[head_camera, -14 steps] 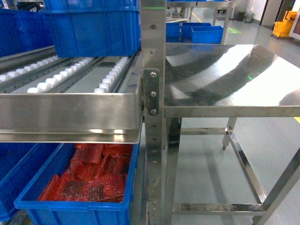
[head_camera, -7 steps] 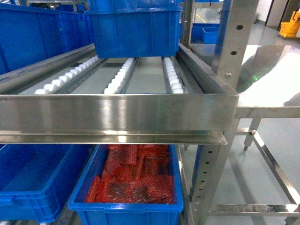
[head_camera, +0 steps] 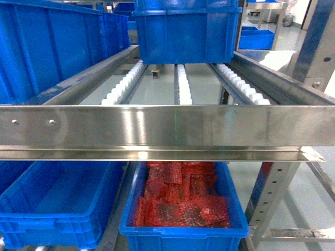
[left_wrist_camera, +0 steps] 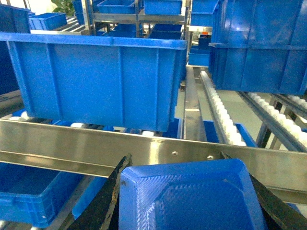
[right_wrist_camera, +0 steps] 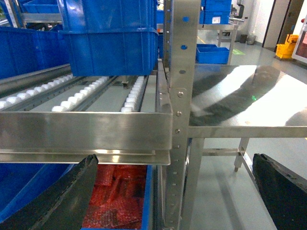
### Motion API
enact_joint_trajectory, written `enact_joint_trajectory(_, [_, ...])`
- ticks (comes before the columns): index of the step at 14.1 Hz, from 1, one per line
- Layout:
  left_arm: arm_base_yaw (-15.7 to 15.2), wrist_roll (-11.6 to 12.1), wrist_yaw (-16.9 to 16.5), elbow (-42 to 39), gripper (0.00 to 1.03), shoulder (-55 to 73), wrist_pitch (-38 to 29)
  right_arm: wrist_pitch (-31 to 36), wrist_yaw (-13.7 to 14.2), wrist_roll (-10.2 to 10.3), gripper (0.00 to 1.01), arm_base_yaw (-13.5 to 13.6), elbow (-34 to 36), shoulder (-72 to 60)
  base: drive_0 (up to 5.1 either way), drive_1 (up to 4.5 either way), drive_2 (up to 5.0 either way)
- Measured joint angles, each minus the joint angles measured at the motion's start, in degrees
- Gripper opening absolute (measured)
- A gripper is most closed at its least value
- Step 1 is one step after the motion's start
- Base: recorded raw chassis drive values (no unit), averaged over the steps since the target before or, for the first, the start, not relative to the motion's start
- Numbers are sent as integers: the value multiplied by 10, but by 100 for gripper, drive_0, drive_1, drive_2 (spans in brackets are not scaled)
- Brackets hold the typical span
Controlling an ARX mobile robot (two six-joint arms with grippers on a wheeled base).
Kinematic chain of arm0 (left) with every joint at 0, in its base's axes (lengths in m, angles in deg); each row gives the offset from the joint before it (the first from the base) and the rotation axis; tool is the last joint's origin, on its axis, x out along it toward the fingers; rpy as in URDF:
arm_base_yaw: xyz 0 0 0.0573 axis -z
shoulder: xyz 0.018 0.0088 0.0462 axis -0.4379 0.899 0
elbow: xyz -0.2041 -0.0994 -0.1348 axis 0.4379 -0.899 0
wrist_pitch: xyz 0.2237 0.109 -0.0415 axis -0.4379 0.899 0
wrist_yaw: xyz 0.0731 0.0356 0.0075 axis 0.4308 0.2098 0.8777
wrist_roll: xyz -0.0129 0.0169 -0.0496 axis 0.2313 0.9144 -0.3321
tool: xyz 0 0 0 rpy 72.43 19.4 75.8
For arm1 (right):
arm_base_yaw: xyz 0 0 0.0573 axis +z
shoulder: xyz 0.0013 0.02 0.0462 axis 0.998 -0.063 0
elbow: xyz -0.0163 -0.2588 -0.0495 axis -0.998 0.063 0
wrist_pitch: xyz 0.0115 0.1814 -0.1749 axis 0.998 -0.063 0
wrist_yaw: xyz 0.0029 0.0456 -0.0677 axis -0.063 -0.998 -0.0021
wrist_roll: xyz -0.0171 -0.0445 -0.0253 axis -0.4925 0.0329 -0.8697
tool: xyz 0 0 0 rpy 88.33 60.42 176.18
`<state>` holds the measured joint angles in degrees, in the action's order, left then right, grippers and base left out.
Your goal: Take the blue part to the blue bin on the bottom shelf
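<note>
The blue part (left_wrist_camera: pixel 192 201), a square ribbed plastic piece, fills the bottom of the left wrist view, and my left gripper (left_wrist_camera: pixel 176 165) is shut on it with a black finger on each side. Just beyond it runs the roller shelf's shiny front rail (left_wrist_camera: pixel 72 146) with two small screws. A big blue bin (left_wrist_camera: pixel 96 81) stands on the rollers behind that rail. In the head view the same rail (head_camera: pixel 167 125) crosses the frame, and neither gripper shows there. My right gripper (right_wrist_camera: pixel 173 165) is open and holds nothing, its fingers (right_wrist_camera: pixel 76 191) spread wide before the rack's corner.
Under the rail stand a blue bin of red bags (head_camera: pixel 183 209) and an unfilled blue bin (head_camera: pixel 57 201). More blue bins (head_camera: pixel 183 31) sit on the white rollers. A perforated upright (right_wrist_camera: pixel 184 96) and a steel table (right_wrist_camera: pixel 249 100) lie to the right.
The head view has shifted left along the rack: the upright and the steel table have slid out to the right, and the front rail now spans the whole frame.
</note>
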<state>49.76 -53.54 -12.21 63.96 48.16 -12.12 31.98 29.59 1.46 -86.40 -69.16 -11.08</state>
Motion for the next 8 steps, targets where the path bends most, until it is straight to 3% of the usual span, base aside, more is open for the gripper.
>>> enact_joint_trajectory(5, [0, 0, 0, 0, 43, 0, 0, -1, 0, 0, 98, 0, 0, 0, -502, 244, 244])
enact_joint_trajectory(8, [0, 0, 5, 0, 43, -2, 2, -1, -2, 0, 98, 0, 0, 0, -12, -12, -12])
